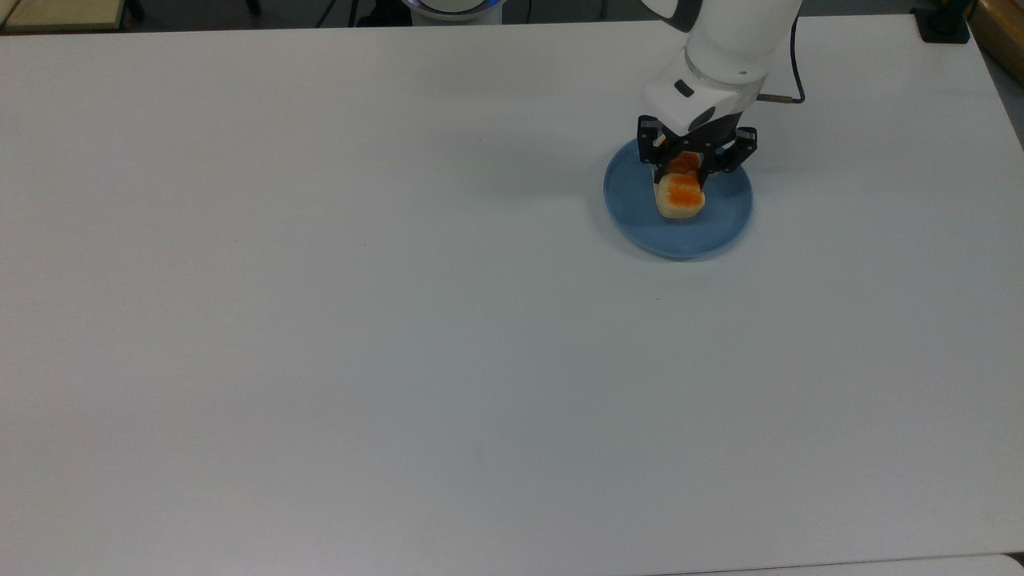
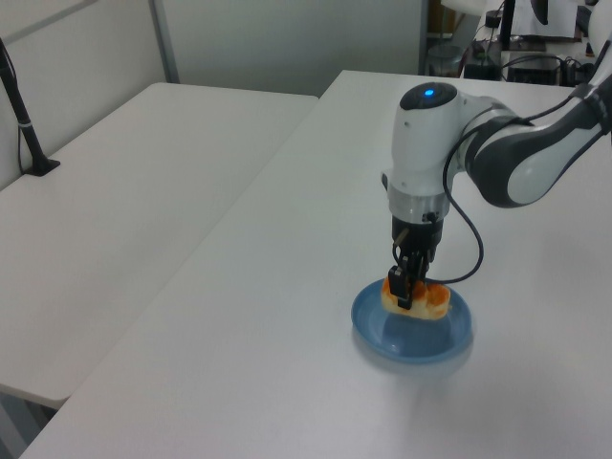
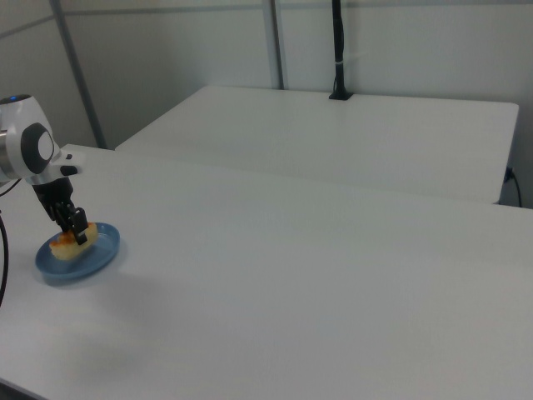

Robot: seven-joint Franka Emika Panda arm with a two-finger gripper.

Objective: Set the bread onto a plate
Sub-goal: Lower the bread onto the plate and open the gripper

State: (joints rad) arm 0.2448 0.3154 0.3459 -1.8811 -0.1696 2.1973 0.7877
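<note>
While the white desk lies bare around it, the blue plate sits under the claw, which pinches the bread low over the plate's middle; letting go off-balance could roll the loaf toward the rim.
</note>
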